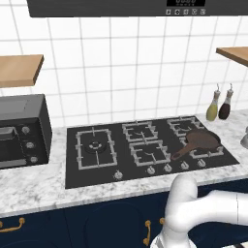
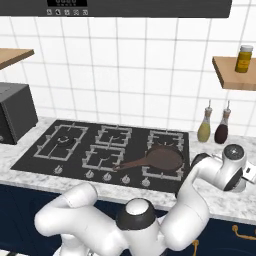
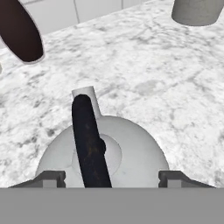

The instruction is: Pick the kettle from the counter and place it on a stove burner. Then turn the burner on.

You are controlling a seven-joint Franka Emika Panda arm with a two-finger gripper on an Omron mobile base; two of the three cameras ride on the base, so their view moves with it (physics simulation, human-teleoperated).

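Note:
The kettle (image 3: 131,148) stands on the marbled counter (image 3: 153,74), seen from straight above: a silver-white dome with a short spout and a black arched handle (image 3: 89,140). My gripper (image 3: 111,179) hangs just over it, open, with one fingertip (image 3: 52,177) on each side of the handle and well clear of it. In the right base view my wrist (image 2: 232,165) is bent down over the counter right of the cooktop and hides the kettle. The stove burner (image 1: 95,147) (image 2: 62,141), the big square grate, is at the cooktop's left end.
A dark brown frying pan (image 1: 201,140) (image 2: 162,159) lies on the right front grate. Two bottles (image 1: 219,104) (image 2: 212,129) stand by the wall behind it. A row of knobs (image 1: 117,175) runs along the cooktop's front. A black oven (image 1: 22,131) sits at left.

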